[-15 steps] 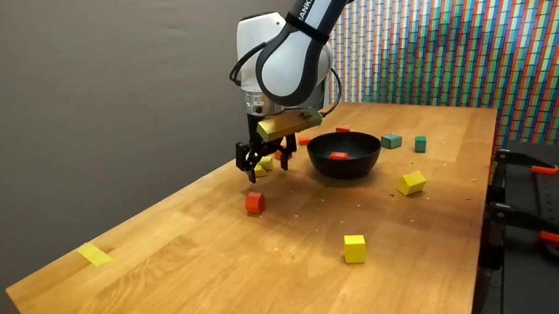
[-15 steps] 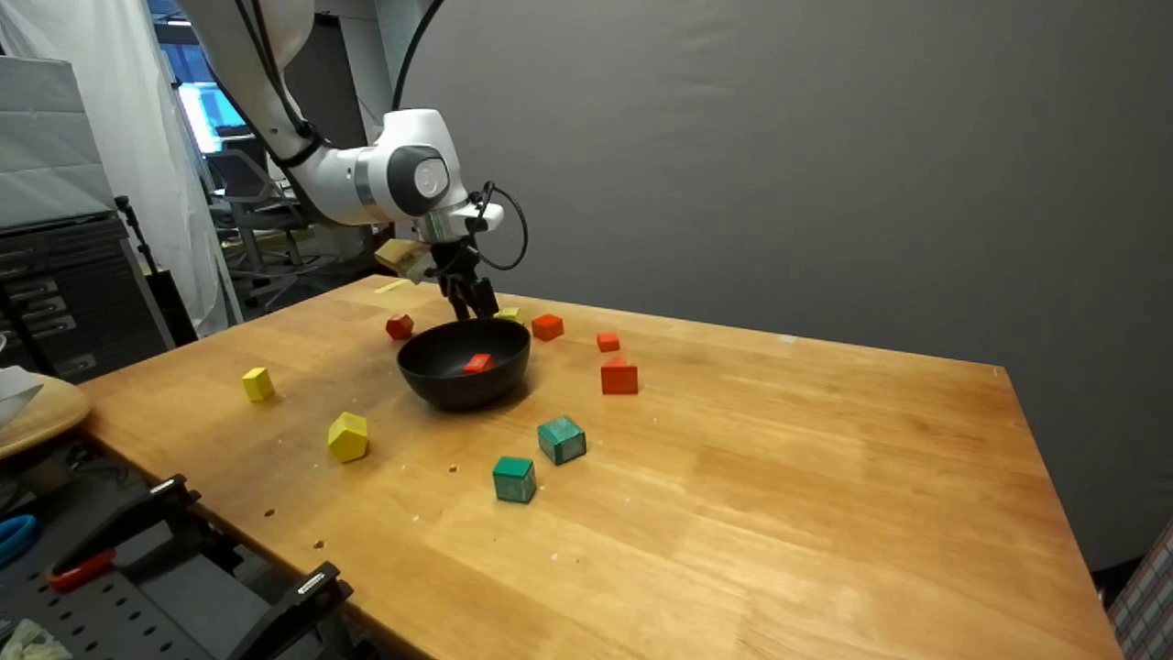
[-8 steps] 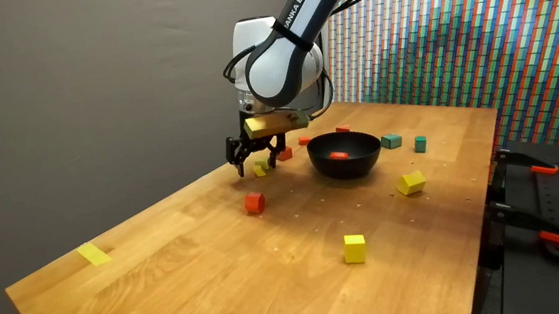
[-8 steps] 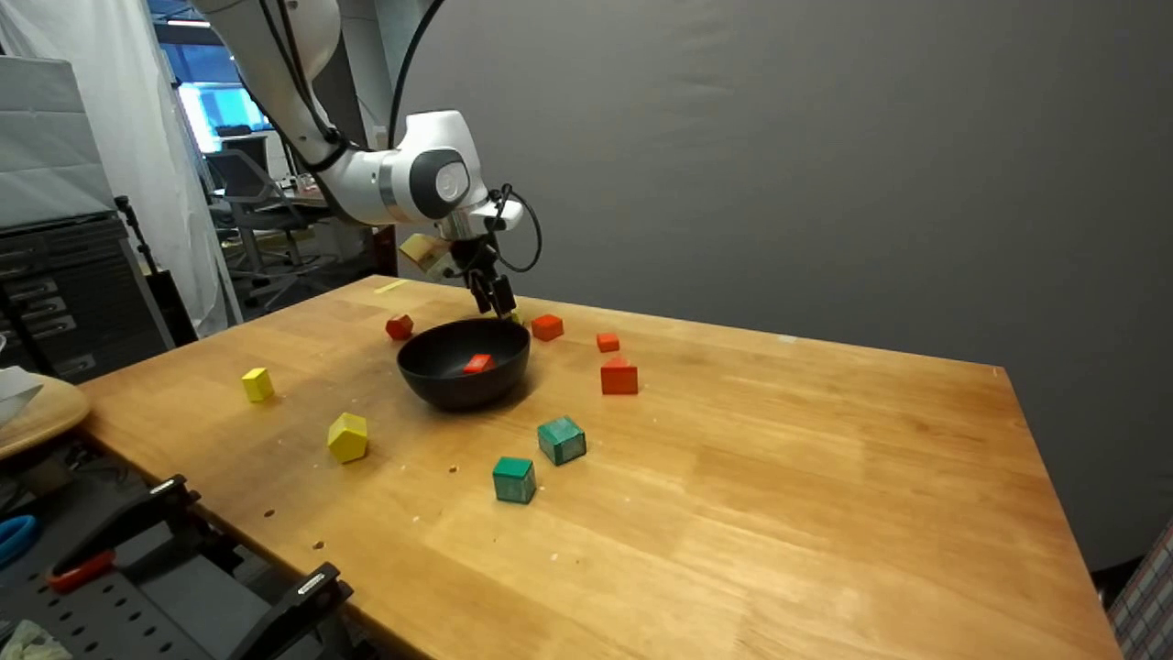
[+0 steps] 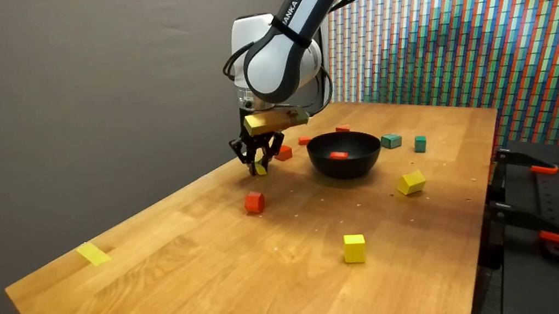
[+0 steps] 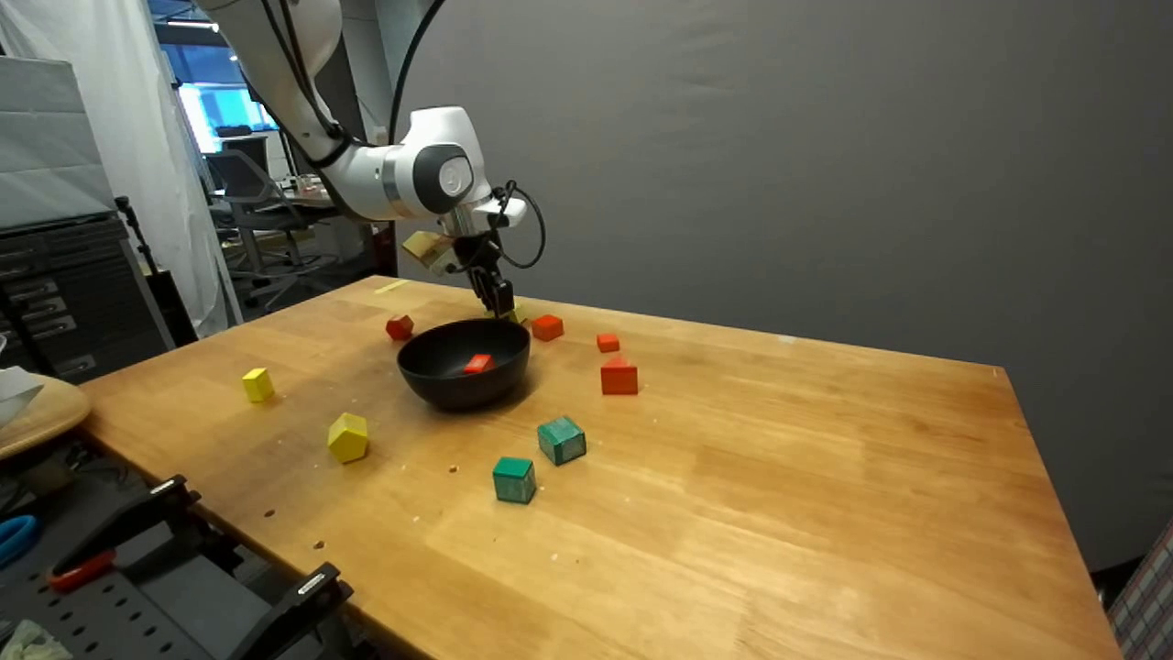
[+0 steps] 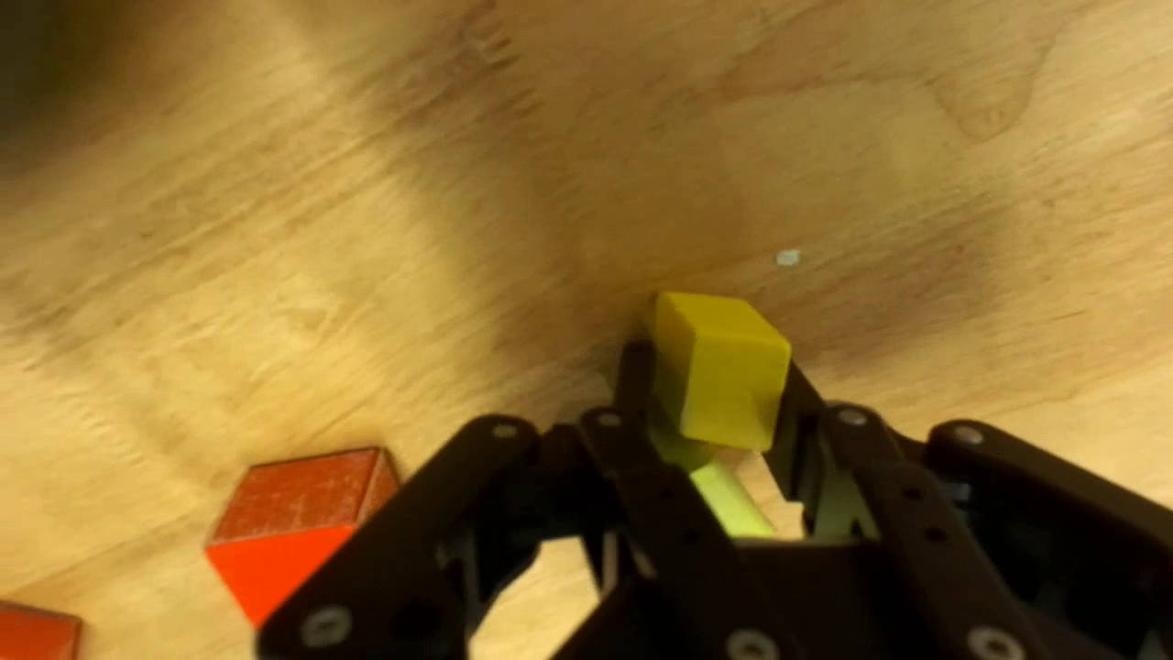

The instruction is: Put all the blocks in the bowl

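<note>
My gripper (image 7: 715, 390) is shut on a small yellow block (image 7: 733, 390), with a finger against each side of it, low over the table. A second, paler yellow block (image 7: 730, 500) shows partly behind the fingers. The round black bowl (image 5: 348, 169) holds one red block (image 5: 338, 155) and stands apart from the gripper. Spread around are a red block (image 5: 255, 203), two yellow blocks (image 5: 355, 249) (image 5: 411, 182) and two teal blocks (image 6: 562, 440) (image 6: 514, 479). Three more red ones (image 6: 547, 327) (image 6: 608, 342) (image 6: 619, 377) lie along the bowl's far side.
A flat pale-yellow strip (image 5: 94, 253) is stuck near a table corner. The grey wall (image 6: 779, 183) rises right behind the table edge by the gripper. Black clamps (image 6: 293, 610) grip the opposite edge. A red block (image 7: 284, 559) sits close beside the gripper in the wrist view.
The gripper has shifted a little toward the wall side, and its fingers have come together from wide apart onto the yellow block. The bowl and the other blocks in sight stay put.
</note>
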Controlling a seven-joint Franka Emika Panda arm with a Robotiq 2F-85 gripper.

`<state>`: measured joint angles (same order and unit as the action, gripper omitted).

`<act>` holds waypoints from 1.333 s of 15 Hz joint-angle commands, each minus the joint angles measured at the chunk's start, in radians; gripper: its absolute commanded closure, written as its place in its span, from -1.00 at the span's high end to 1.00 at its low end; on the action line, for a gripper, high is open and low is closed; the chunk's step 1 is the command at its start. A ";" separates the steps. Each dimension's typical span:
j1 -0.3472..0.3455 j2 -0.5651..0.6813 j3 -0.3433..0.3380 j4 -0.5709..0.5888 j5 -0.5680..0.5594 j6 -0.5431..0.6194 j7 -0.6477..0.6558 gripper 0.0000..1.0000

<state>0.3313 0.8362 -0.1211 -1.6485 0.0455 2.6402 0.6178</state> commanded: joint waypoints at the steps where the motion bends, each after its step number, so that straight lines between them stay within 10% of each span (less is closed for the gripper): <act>1: 0.013 -0.035 -0.015 -0.033 -0.015 -0.027 0.023 -0.96; 13: 0.084 -0.440 -0.164 -0.438 -0.258 -0.107 0.133 -0.89; 20: -0.097 -0.593 -0.009 -0.698 -0.187 -0.131 0.073 -0.69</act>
<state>0.3000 0.3067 -0.1919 -2.2484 -0.1782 2.4660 0.7117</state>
